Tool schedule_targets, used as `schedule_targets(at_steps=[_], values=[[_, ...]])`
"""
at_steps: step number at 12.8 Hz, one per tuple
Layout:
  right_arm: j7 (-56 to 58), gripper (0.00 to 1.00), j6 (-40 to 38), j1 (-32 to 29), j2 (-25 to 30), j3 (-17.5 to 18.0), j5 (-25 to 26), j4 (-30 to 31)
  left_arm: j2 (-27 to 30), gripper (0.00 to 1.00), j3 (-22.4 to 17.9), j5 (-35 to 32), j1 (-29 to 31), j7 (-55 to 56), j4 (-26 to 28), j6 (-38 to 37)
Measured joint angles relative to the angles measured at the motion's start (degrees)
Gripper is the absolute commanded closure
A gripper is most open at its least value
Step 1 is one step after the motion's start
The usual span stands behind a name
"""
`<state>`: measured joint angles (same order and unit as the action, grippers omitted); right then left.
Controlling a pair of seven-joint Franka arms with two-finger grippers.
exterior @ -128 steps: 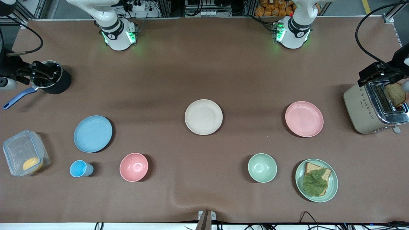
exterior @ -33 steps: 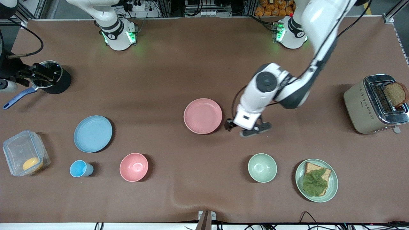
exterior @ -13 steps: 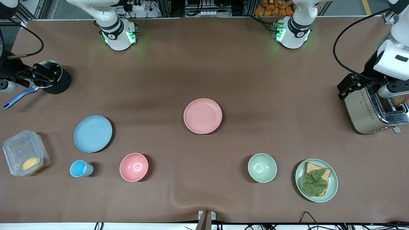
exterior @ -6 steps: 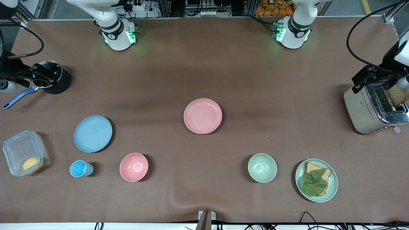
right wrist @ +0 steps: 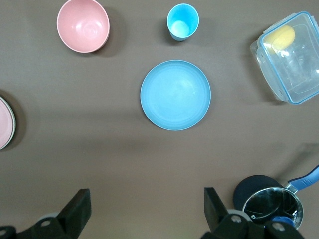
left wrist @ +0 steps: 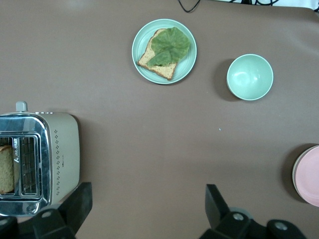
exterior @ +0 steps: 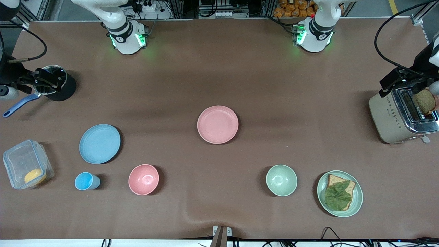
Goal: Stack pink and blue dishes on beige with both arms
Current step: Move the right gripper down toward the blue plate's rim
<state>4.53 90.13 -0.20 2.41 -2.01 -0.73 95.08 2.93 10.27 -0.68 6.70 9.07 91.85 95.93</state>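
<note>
The pale pink plate (exterior: 217, 124) lies at the table's middle and covers the beige plate, which is hidden beneath it. Its edge shows in the left wrist view (left wrist: 310, 175) and the right wrist view (right wrist: 5, 122). The light blue plate (exterior: 99, 143) (right wrist: 175, 94) lies alone toward the right arm's end of the table. My left gripper (exterior: 408, 81) (left wrist: 148, 209) hangs open and empty over the toaster (exterior: 394, 116). My right gripper (exterior: 43, 80) (right wrist: 148, 209) waits open and empty over the black pot (exterior: 58, 88).
Nearer the front camera stand a blue cup (exterior: 85, 181), a pink bowl (exterior: 143, 179), a green bowl (exterior: 281, 180) and a green plate (exterior: 358, 200) with bread and lettuce. A clear lidded box (exterior: 15, 159) sits at the right arm's end. Bread sticks out of the toaster.
The left arm set the pink plate onto the beige one, then swung back over the toaster and has drifted slightly toward the table's end since. The right arm has not moved.
</note>
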Motion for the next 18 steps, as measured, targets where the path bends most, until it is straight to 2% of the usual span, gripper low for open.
schedule_targets(at_steps=[5, 12, 18], values=[[-0.5, 0.0, 0.8, -1.0, -0.1, -0.5, 0.0, 0.1, 0.2, 0.0, -0.1, 0.0, -1.7, -1.5, -1.1, -5.5], [-0.5, 0.0, -0.2, -2.3, -1.1, -0.6, 0.0, 1.5, 0.2, 0.0, -0.2, 0.0, -2.2, -1.7, -1.1, -7.3], [-0.9, 0.0, -6.5, -4.0, 4.9, 0.0, -0.1, -0.6, 0.2, 0.0, -0.2, 0.0, -2.3, -1.7, -1.4, -8.3]])
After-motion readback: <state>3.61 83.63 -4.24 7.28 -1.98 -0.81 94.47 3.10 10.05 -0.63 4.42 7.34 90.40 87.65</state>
